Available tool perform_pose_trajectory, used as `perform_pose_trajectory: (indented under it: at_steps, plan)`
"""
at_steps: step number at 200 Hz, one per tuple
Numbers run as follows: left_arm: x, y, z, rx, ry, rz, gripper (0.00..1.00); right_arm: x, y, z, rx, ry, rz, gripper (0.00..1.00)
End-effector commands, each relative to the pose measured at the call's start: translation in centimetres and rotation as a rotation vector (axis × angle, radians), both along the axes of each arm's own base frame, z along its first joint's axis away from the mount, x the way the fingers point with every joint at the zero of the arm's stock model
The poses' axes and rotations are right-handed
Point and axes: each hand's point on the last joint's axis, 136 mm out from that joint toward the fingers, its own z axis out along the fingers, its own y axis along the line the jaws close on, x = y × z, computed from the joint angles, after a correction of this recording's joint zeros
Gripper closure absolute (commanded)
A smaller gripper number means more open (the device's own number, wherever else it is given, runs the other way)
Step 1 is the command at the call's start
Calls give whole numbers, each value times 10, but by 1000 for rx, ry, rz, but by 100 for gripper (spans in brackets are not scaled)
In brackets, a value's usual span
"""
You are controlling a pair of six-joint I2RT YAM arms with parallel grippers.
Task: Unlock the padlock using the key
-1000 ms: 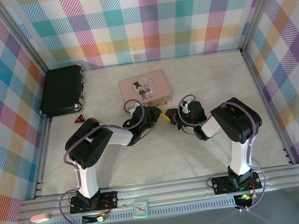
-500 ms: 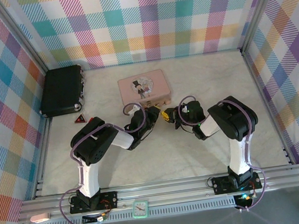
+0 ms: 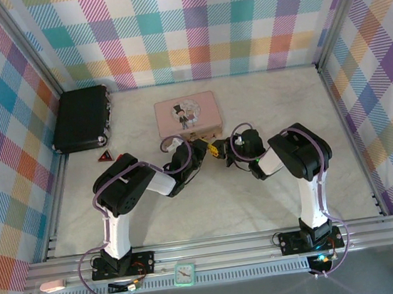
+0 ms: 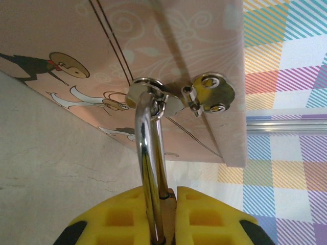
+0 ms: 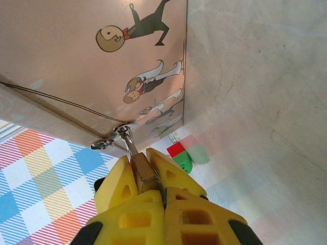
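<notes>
The brass padlock (image 4: pixel 171 201) hangs by its silvery shackle (image 4: pixel 148 148) from the hasp (image 4: pixel 204 94) on the front of the pink tin (image 3: pixel 188 116). My left gripper (image 4: pixel 171 219) is shut on the padlock's body. In the right wrist view the padlock (image 5: pixel 143 171) sits between the left arm's yellow fingers (image 5: pixel 115 184), and my right gripper (image 5: pixel 164 204) is shut tight against its bottom end. Of the key, a thin grey sliver shows at the pads' seam; the rest is hidden. From above, the left gripper (image 3: pixel 200 150) and right gripper (image 3: pixel 220 153) meet just in front of the tin.
A black case (image 3: pixel 82 118) lies at the back left, with a small red triangle (image 3: pixel 104 156) near it. Red and green pieces (image 5: pixel 179 153) lie beside the tin's corner. Checked walls close in the table on three sides.
The right arm has drawn left, bringing its gripper up against the padlock. The left arm's elbow has shifted right. The tin has moved slightly to the left.
</notes>
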Motion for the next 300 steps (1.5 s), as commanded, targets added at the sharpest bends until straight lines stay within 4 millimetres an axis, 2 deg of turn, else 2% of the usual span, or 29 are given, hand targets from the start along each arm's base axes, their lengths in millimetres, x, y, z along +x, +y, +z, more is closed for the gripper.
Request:
perform_pose_trajectory:
  at_steps: [1, 28, 50, 56, 74, 116, 153, 185, 211, 235, 250, 290, 300]
  plan:
    - [-46, -63, 59, -121, -111, -302, 100, 17, 2, 2, -29, -54, -46, 100]
    - [-35, -52, 55, -116, -92, -273, 100, 12, -1, 2, -55, -74, -32, 100]
    - [-30, -39, 55, -104, -83, -241, 59, 9, -2, 1, -63, -91, -19, 100]
    - [-29, -35, 55, -92, -79, -233, 54, 8, -3, 0, -69, -91, -17, 100]
    - [-29, -21, 54, -49, -65, -206, 45, 4, -4, -3, -78, -93, -8, 100]
    - [-30, 9, 38, 6, 0, -133, 31, -2, -6, -5, -116, -115, 16, 100]
    - [-28, 26, 13, 64, 106, -79, 30, -7, -7, -4, -155, -144, 40, 100]
    - [-10, 21, 9, 83, 96, -62, 35, -8, -7, -1, -160, -159, 49, 100]
    - [6, 6, 14, 44, 62, -73, 38, -7, -5, 1, -158, -163, 61, 100]
    - [12, -4, 12, 36, 58, -95, 45, -7, -4, 3, -155, -167, 64, 100]
    - [13, -2, 8, 48, 60, -86, 56, -7, -3, 6, -152, -172, 67, 100]
    - [11, 1, -2, 49, 64, -80, 100, -10, -1, 21, -124, -171, 79, 100]
    - [10, 2, -4, 46, 65, -78, 100, -10, 0, 26, -110, -167, 83, 100]
